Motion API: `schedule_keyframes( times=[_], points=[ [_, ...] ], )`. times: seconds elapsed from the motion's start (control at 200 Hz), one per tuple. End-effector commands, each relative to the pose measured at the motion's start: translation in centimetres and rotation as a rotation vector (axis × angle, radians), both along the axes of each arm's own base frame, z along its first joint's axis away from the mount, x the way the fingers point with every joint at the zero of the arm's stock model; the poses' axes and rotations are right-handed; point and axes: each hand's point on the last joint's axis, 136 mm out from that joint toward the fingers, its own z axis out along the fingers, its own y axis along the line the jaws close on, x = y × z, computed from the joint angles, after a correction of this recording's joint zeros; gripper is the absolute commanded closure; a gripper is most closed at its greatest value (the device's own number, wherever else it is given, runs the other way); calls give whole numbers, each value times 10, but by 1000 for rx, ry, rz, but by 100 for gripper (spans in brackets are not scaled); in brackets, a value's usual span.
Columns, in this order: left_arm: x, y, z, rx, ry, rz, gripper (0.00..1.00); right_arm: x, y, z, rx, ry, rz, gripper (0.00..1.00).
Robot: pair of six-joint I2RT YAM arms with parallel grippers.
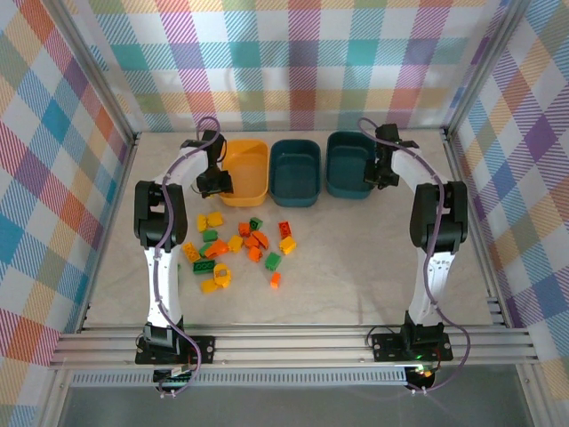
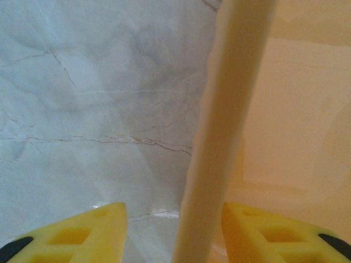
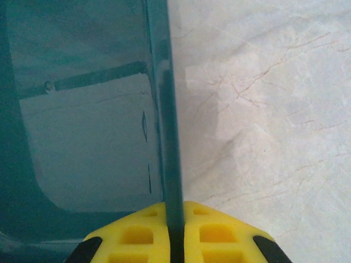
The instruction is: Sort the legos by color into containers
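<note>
left gripper (image 2: 174, 233) part-open, straddling yellow bin (image 1: 246, 201) wall at 9 o'clock, not gripping | right gripper (image 3: 175, 233) pinched tight on right teal bin (image 1: 348, 192) wall at 3 o'clock | legos (image 1: 242, 250) loose at 6 o'clock of yellow bin | risk imo: one-sided pull tips or slips the teal bin
</note>
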Motion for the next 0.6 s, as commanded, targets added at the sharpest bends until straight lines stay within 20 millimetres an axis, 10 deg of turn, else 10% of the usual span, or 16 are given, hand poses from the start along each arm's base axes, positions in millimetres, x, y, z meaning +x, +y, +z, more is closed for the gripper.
schedule_keyframes(
  times=[0.0, 0.335, 0.405, 0.595],
  points=[
    [-7, 0, 45, -1, -58, 17, 45, -10, 8, 11, 44, -12, 61, 93],
    [-56, -9, 136, -178, -283, 137, 17, -11, 18, 18, 87, -25, 102, 73],
    [-77, -12, 144, -221, -313, 144, 11, -10, 15, 23, 77, -31, 85, 52],
    [-152, 4, 144, -251, -358, 240, 8, -25, -1, 77, 41, -147, -19, 41]
  ],
)
